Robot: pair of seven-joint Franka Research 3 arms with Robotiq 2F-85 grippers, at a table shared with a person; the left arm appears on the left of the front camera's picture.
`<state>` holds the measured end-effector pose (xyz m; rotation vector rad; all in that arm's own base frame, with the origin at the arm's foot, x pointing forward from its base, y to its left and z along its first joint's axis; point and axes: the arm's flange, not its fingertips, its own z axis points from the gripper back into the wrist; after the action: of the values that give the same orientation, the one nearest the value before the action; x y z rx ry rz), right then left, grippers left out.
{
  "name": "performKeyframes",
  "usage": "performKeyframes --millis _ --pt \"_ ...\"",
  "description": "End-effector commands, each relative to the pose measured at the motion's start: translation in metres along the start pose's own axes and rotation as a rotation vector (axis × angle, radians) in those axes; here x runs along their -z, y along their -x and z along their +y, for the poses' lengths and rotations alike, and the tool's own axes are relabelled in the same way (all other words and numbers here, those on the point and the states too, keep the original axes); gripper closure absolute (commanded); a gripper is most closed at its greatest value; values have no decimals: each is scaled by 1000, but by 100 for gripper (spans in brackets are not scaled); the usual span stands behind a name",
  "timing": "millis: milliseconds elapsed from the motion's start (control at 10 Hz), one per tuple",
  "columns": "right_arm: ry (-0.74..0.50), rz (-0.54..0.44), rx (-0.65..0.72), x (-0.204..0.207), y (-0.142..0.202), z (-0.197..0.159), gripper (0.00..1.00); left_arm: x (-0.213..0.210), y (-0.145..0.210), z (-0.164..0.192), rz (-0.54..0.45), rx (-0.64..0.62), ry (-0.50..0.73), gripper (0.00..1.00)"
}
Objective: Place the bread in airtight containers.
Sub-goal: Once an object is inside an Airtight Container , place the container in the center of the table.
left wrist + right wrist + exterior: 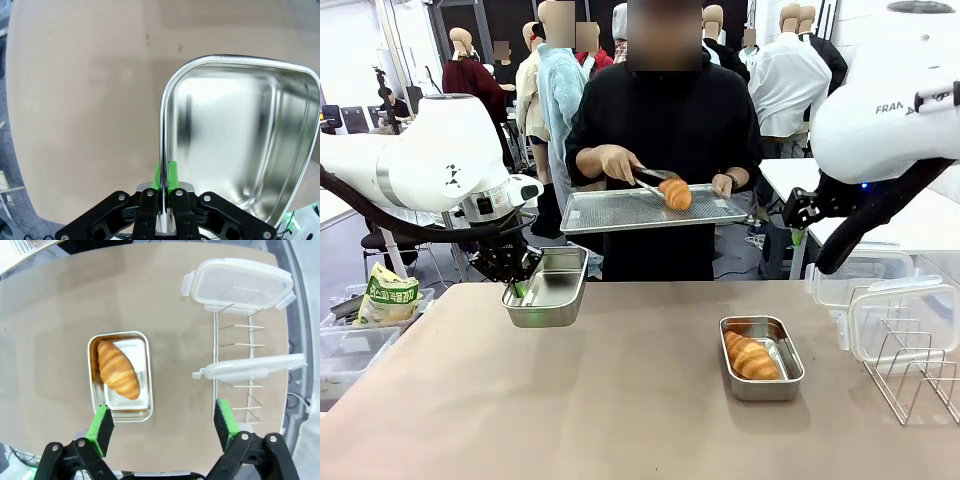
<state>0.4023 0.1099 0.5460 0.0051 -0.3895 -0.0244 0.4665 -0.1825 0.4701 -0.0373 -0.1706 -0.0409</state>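
Observation:
My left gripper [521, 290] [165, 178] is shut on the rim of an empty steel tin [548, 288] [240, 140] and holds it tilted above the table's far left. Across the table, a person's tongs [650, 178] grip one croissant [675, 193] over a large flat tray [620, 212]. The other croissant [750, 355] [118, 369] lies in a second tin [785, 378] [142, 342] on the table at the right. My right gripper [163, 426] hangs open high above that tin, with nothing between its fingers.
A wire rack [920, 375] [235, 335] at the table's right edge carries two clear snap lids [237, 282] [250, 367]. A yellow-green snack bag [388, 295] and clear plastic bins [350, 350] sit off the left edge.

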Motion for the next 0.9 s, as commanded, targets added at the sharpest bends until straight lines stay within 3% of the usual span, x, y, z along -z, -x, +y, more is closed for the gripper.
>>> performKeyframes --millis 0,300,400,800 --pt "1 50 -27 21 -3 2 0 -3 -1 0 -8 -1 2 100" --pt "-52 77 -61 23 1 -4 0 -3 -1 0 -8 -1 2 100" --pt "-2 55 -34 23 0 0 0 -3 -1 0 -8 -1 2 100" --pt "-2 55 -34 23 0 0 0 -3 -1 0 -8 -1 2 100"
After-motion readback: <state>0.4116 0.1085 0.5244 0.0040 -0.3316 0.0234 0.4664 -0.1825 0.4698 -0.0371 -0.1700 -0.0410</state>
